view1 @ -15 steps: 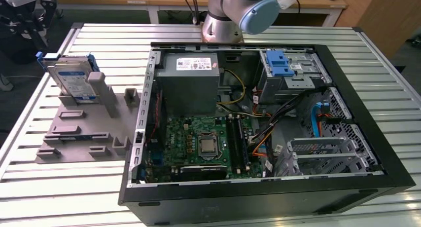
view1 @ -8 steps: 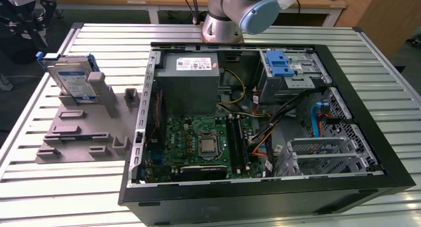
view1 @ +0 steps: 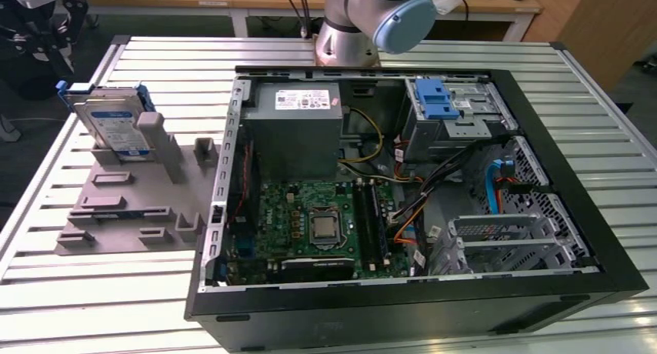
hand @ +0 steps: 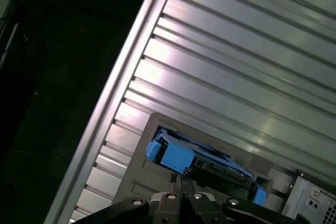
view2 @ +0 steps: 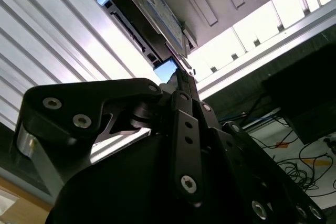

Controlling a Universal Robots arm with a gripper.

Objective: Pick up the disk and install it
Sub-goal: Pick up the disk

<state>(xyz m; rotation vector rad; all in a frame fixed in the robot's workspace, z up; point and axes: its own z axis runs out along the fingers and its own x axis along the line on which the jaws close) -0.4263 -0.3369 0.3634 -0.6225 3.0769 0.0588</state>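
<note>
Starting with your hand [hand: 177, 178], the first wrist view shows its two thin fingertips drawn together with nothing between them, so it is closed and carries nothing. Beyond those tips, roughly in line with them, lies the disk [hand: 176, 155]. You see a blue corner of its carrier frame and its long edge running away behind that. The second wrist view agrees: the hand [view2: 185, 77] points toward the near blue corner of the disk [view2: 157, 17], whose labelled silver face is turned to one side.

In the exterior view the disk [view1: 111, 123] stands on edge with nothing touching it, so I judge that the hand hangs apart from it.

Under the disk is the grey holder [view1: 134, 208], where it sits in a slot and leans against a grey post. Holder and disk rest on the slatted metal counter [view1: 103, 308]. Farther from the hand sits the open computer case [view1: 411, 323], with a drive cage [view1: 482, 108] and a blue latch [view1: 436, 100] inside it.

As for progress, nothing of the task looks done. The disk is not picked up, and its installation in the case has not begun.
</note>
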